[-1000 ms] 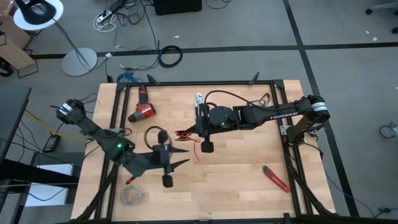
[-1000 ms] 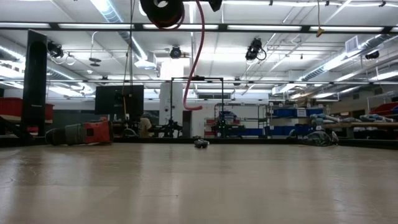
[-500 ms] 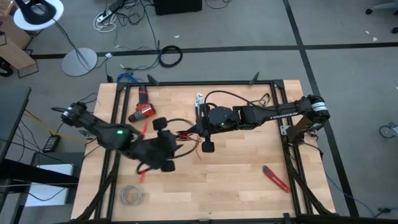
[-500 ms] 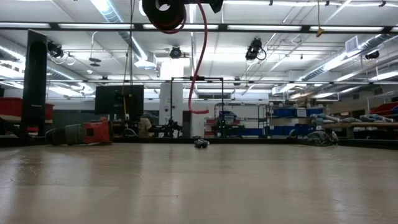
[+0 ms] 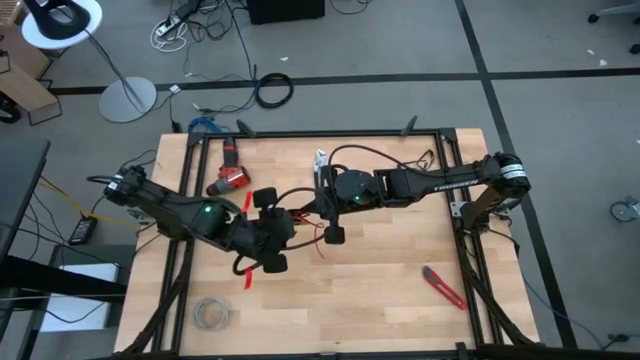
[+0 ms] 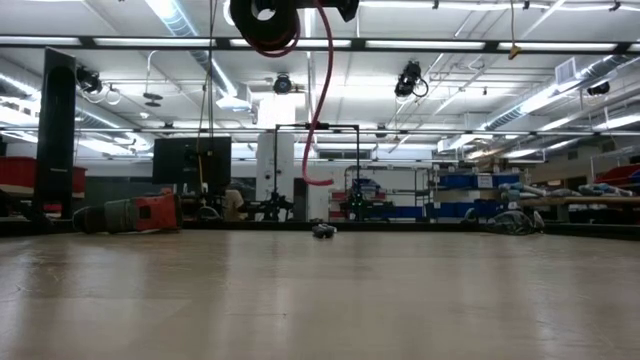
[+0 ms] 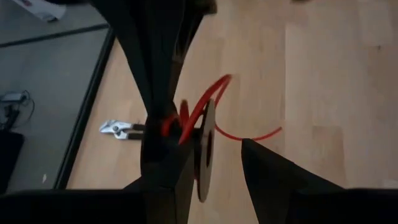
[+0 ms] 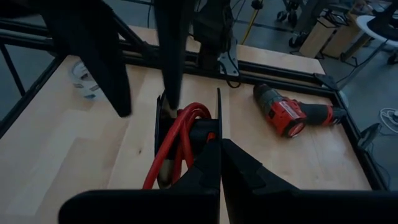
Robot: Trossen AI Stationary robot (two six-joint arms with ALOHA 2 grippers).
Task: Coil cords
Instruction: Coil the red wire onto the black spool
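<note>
Left tool (image 5: 283, 232) parted, right tool (image 5: 318, 212) closed

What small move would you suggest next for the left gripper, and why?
Probably close the left gripper on the reel, taking it over: the right gripper pinches its rim aloft, and a loose tail of red wire hangs below, unwound.

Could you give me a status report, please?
Right gripper jaws shut on spool. Left gripper jaws open beside it. Red wire partly wound, tail hanging loose. Nothing blocking.
</note>
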